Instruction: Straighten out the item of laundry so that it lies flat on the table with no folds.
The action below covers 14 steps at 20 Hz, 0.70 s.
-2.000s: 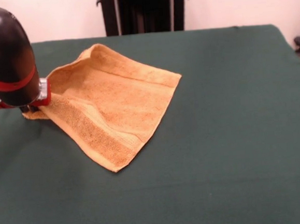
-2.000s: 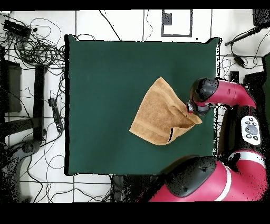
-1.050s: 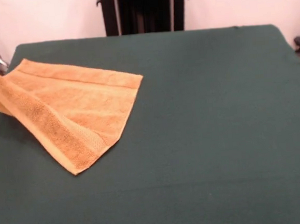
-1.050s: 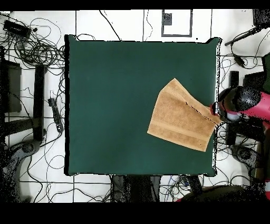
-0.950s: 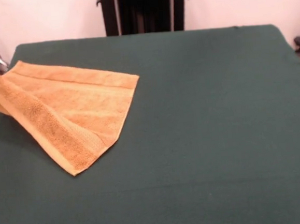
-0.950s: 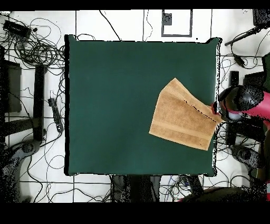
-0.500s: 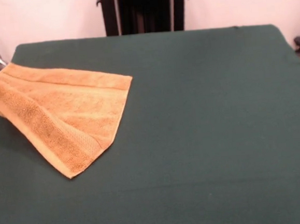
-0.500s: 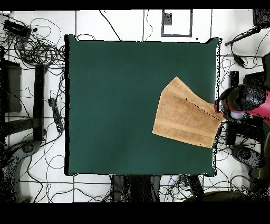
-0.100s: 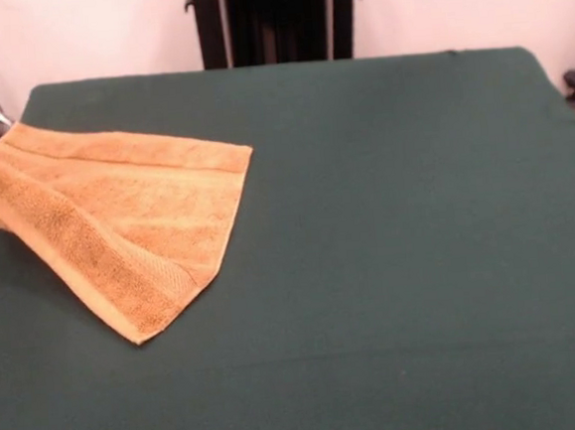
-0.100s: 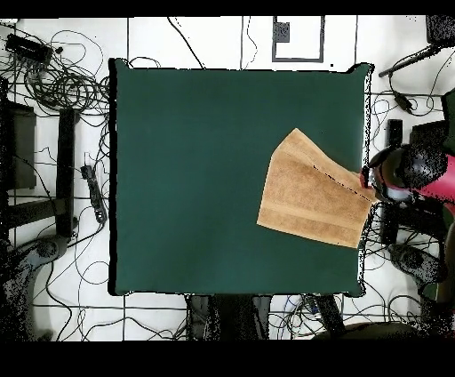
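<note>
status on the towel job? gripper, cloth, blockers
Gripper at the table's side edge, fingers not visible. Golden-orange terry-cloth towel one corner raised toward it, rest spread on the dark green felt-covered table. Nothing else on the felt.

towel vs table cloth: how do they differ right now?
Colour: the towel is golden-orange, the table dark green.
Size: the towel covers one side area; the table is far larger.
Pose: the towel's corner is lifted past the edge by the hand; the table cover lies flat.
Both are fabric.

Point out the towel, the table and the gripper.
towel [image 9: 134,222]: front view, middle of the cloth.
table [image 9: 407,216]: front view, bare green felt beside the towel.
gripper [image 10: 369,185]: overhead view, the red end at the towel's corner by the table's edge.
</note>
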Each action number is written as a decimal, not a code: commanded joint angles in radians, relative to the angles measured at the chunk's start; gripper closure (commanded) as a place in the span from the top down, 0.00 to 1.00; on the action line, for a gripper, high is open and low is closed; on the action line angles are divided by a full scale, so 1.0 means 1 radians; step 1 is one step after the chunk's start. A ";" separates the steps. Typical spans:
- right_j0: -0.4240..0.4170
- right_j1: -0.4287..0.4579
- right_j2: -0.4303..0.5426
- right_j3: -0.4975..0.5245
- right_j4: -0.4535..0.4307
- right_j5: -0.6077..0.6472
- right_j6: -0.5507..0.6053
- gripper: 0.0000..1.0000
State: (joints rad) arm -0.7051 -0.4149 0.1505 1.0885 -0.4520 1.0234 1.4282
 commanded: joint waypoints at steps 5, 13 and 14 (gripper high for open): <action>0.034 0.080 0.133 0.111 0.015 -0.143 -0.072 0.00; 0.021 0.132 0.191 0.117 0.013 -0.201 -0.158 0.00; 0.018 0.137 0.199 0.118 0.007 -0.209 -0.177 0.00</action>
State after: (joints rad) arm -0.7109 -0.3663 0.1733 1.0917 -0.4545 0.9103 1.4282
